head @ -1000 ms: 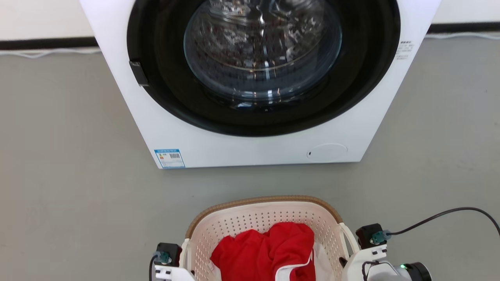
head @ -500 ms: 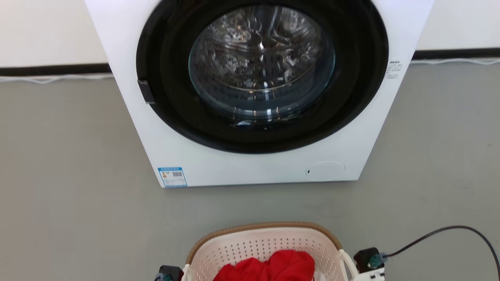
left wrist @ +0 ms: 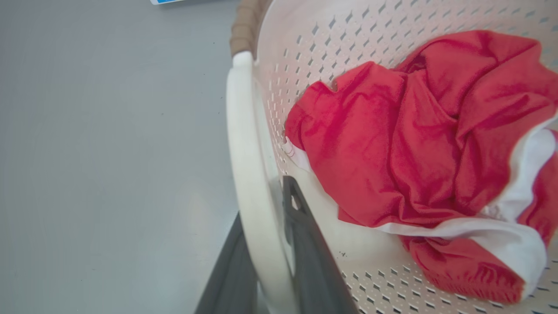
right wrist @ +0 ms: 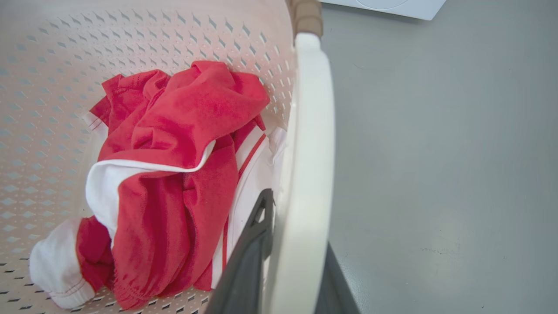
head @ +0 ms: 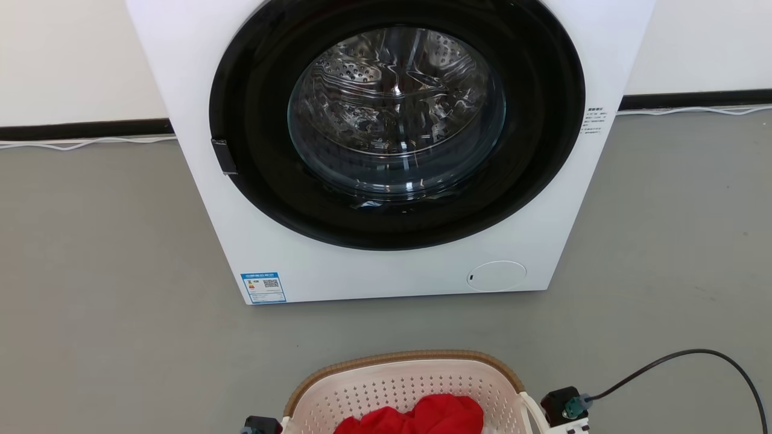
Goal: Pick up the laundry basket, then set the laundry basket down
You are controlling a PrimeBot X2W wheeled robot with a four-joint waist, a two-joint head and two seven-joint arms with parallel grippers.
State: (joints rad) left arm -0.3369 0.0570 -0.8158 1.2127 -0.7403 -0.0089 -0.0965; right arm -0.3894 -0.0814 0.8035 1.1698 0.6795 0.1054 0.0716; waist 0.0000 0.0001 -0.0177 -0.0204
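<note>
The laundry basket [head: 403, 360], cream and perforated with a brown woven rim, sits at the bottom edge of the head view in front of the washer. A crumpled red and white garment [left wrist: 392, 139] lies inside it. In the left wrist view my left gripper [left wrist: 263, 205] is shut on the white loop handle [left wrist: 244, 165], one dark finger on each side. My right gripper [right wrist: 296, 226] is shut the same way on the opposite handle [right wrist: 309, 144], and the garment [right wrist: 174, 165] lies beside it. Only both wrist mounts [head: 564, 405] peek into the head view.
A white front-loading washing machine [head: 362, 277] with its round glass door [head: 395, 114] shut stands just beyond the basket. A black cable [head: 663, 360] loops from my right wrist over the grey floor. A white cord [head: 84, 143] runs along the wall's dark skirting.
The whole head picture has slid down, so the camera has moved. The basket and both wrists sit lower in the frame and keep the same places relative to each other.
</note>
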